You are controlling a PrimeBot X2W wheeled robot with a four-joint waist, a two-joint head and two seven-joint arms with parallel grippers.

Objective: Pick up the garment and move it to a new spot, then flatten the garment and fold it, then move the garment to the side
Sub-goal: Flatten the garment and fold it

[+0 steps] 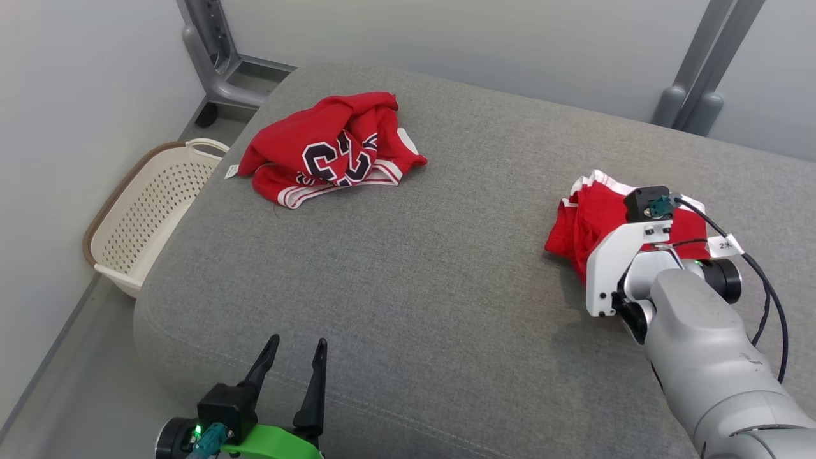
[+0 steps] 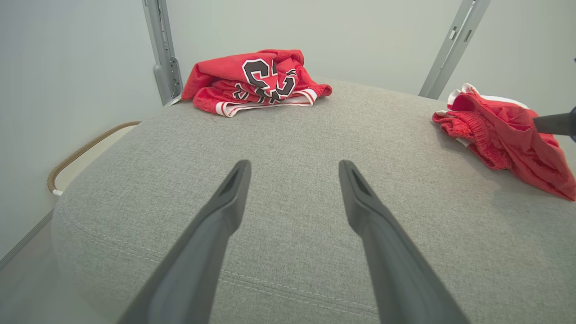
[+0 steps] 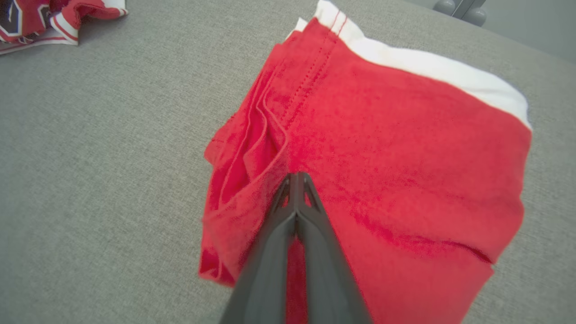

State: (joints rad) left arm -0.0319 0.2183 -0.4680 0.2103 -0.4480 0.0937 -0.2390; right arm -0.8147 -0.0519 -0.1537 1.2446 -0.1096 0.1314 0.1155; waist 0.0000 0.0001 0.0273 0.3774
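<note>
Where the garment (image 3: 382,157) lies: folded, red with white trim, right side of the grey cushion (image 1: 414,268), well apart from the crumpled jersey (image 1: 331,150).
Right gripper (image 3: 294,180): fingers closed together, tips on a crease.
Left gripper (image 1: 298,341): spread, empty.
Handling: I judge it light and limp, apt to unfold; I'd pinch the stacked edge beside those tips.

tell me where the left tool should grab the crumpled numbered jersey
Probably best: pinch the white-striped hem on the near edge of the jersey, coming low from the robot's side. That edge lies loose on the cushion facing the open left tool, with nothing between; the top is bunched folds.
</note>
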